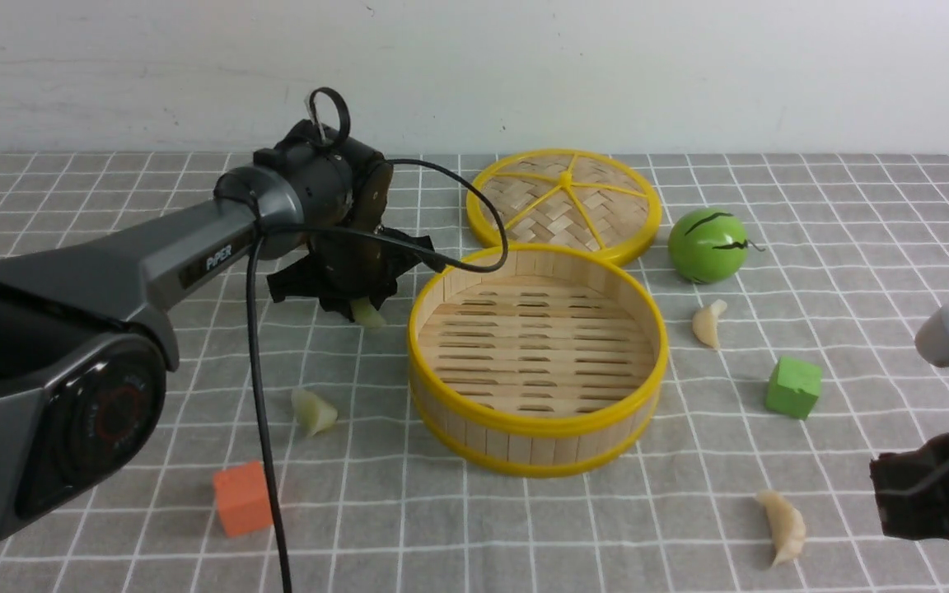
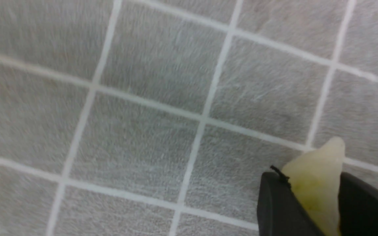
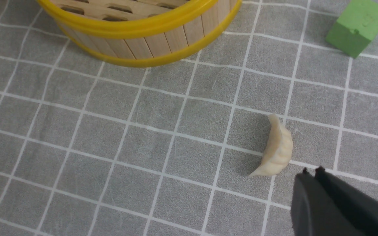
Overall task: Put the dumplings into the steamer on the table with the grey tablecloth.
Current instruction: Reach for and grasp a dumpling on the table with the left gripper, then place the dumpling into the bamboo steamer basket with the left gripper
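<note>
None of the four dumplings (image 1: 314, 412) is in the steamer (image 1: 524, 441) yet. Just beside it, the left gripper (image 1: 359, 303) pinches a greenish dumpling (image 2: 320, 164) low over the grey tablecloth (image 1: 606, 535). Three others lie loose, and the right gripper (image 3: 312, 172) is clenched on nothing.

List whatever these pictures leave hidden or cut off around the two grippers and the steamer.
- Left wrist view: the bottom edge cuts off the left gripper and most of the pale dumpling it grips; whether that dumpling is off the grey tablecloth is unclear.
- Front view: the left gripper's fingertips hide part of the dumpling.
- Right wrist view: the bottom edge cuts off the right gripper, the top edge the steamer.
</note>
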Robot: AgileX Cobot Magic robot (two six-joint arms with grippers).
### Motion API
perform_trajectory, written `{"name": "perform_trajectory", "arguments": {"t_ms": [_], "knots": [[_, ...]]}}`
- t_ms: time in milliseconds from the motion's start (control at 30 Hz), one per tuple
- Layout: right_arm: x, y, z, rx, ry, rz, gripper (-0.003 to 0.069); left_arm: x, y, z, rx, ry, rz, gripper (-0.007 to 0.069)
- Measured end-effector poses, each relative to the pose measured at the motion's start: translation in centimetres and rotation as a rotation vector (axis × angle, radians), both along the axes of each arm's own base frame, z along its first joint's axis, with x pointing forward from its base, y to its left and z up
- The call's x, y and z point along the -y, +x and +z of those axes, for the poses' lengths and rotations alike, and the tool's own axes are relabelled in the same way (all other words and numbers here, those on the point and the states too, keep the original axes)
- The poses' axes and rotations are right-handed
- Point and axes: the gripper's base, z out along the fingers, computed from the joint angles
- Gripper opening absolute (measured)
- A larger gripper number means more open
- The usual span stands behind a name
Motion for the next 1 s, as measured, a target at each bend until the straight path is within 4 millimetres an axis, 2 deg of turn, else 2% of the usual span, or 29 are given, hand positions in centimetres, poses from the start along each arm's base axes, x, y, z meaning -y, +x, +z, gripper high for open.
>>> {"name": "perform_trajectory", "arguments": {"t_ms": [67,100,167,233,267,300,333,367,433,567,700,767,867,1000], "knots": [[0.0,0.0,0.0,0.0,0.0,0.0,0.0012,0.0,-0.1,1.6,0.024,0.007,-0.043,0.0191],[0.0,0.0,0.0,0.0,0.0,0.0,0.0012,0.1,-0.5,3.4,0.045,-0.002,-0.073,0.0191],[0.0,0.0,0.0,0.001,0.0,0.0,0.0012,0.4,-1.1,5.4,0.058,-0.001,-0.126,0.0191],[0.0,0.0,0.0,0.004,0.001,-0.001,0.0012,1.0,-2.0,7.4,0.069,-0.004,-0.193,0.0191],[0.0,0.0,0.0,0.004,0.001,-0.001,0.0012,2.2,-3.1,8.8,0.068,-0.003,-0.281,0.0191],[0.0,0.0,0.0,0.007,0.001,-0.002,0.0012,2.7,-3.5,9.0,0.059,-0.001,-0.31,0.0191],[0.0,0.1,0.1,0.013,0.002,-0.004,0.0012,3.7,-4.1,9.0,0.046,0.004,-0.369,0.0191],[0.0,0.1,0.1,0.013,0.002,-0.004,0.0012,4.0,-4.1,8.9,0.044,0.003,-0.378,0.0191],[0.0,0.2,0.1,0.021,0.005,-0.007,0.0012,6.2,-4.7,7.3,0.022,0.026,-0.465,0.0191],[0.0,0.2,0.1,0.022,0.006,-0.007,0.0015,8.0,-4.3,4.2,0.016,0.048,-0.499,0.0191],[0.0,0.2,0.1,0.022,0.006,-0.007,0.002,8.4,-3.9,1.8,-0.009,0.063,-0.499,0.0191],[0.0,0.2,0.1,0.022,0.006,-0.007,0.0021,8.4,-3.8,1.7,-0.005,0.061,-0.499,0.0195],[0.0,0.2,0.1,0.022,0.006,-0.007,0.0021,8.5,-3.7,1.7,0.006,0.051,-0.492,0.0248],[0.0,0.2,0.1,0.022,0.006,-0.007,0.0021,8.6,-3.7,1.8,0.011,0.02,-0.45,0.0367]]}}
